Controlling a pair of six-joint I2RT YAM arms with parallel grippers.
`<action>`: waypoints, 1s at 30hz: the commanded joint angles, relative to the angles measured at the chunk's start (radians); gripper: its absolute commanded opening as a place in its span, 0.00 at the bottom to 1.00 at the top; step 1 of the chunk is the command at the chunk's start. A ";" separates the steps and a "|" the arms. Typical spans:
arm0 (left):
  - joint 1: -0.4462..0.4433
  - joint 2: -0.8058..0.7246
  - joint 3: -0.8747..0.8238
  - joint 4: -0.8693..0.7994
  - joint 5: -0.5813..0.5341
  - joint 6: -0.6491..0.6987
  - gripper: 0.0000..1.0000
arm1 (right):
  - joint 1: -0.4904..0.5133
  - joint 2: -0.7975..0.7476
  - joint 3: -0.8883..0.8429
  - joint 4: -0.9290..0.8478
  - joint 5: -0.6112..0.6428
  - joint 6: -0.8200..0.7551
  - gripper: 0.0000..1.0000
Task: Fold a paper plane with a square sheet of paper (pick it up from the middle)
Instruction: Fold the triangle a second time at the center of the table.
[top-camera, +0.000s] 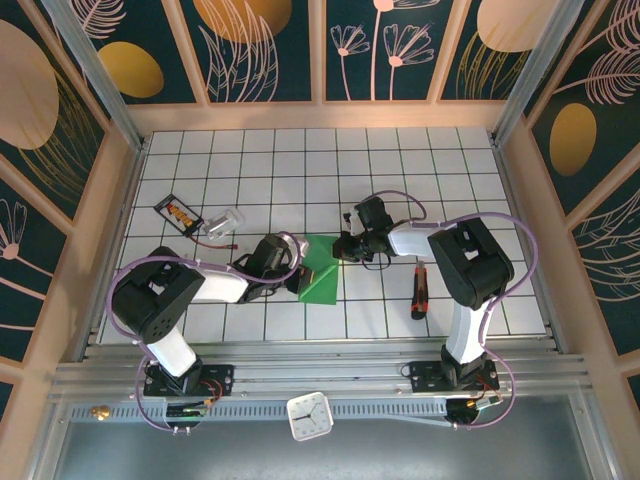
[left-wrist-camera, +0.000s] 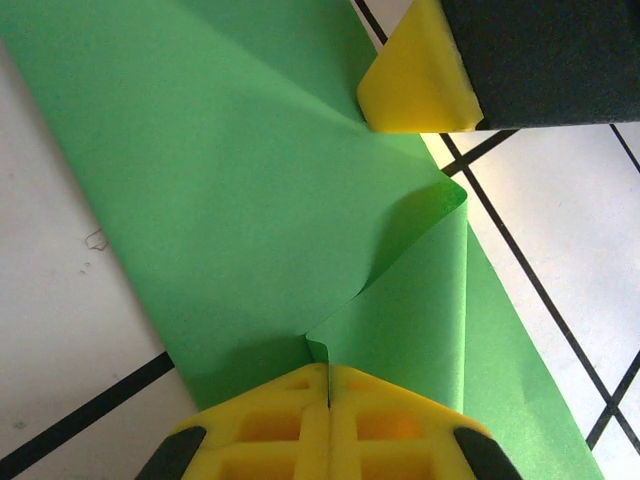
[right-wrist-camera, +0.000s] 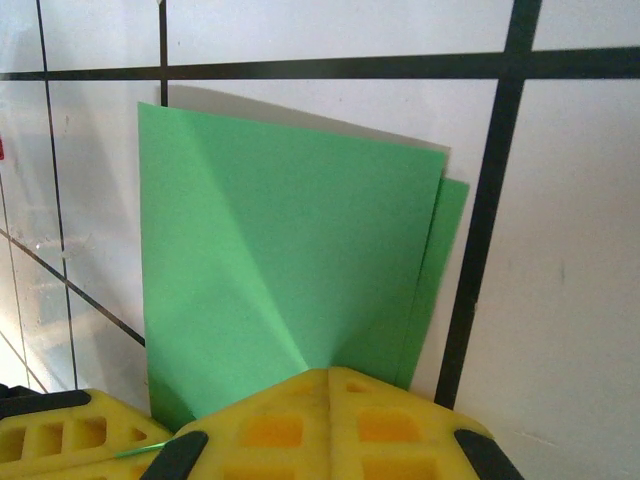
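Light, limp square sheet of paper (top-camera: 322, 278), likely best pinched at edges: left jaws clamp nine o'clock, right jaws two o'clock.

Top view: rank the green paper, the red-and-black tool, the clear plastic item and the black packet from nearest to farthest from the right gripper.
From the right gripper:
1. square sheet of paper, folded, right at its fingertips, mid-table.
2. red-and-black tool, off to the right, nearer the arm bases.
3. clear plastic item, left of centre.
4. black packet, farthest left.
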 joint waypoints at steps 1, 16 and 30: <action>0.011 0.000 -0.007 -0.038 -0.001 0.022 0.00 | 0.006 0.041 0.005 -0.069 0.066 -0.018 0.07; 0.011 0.012 -0.031 -0.063 0.020 -0.012 0.00 | -0.019 -0.031 0.109 -0.130 0.051 -0.043 0.14; 0.011 0.012 -0.040 -0.064 0.029 -0.070 0.00 | 0.062 -0.164 -0.001 -0.027 0.004 0.096 0.14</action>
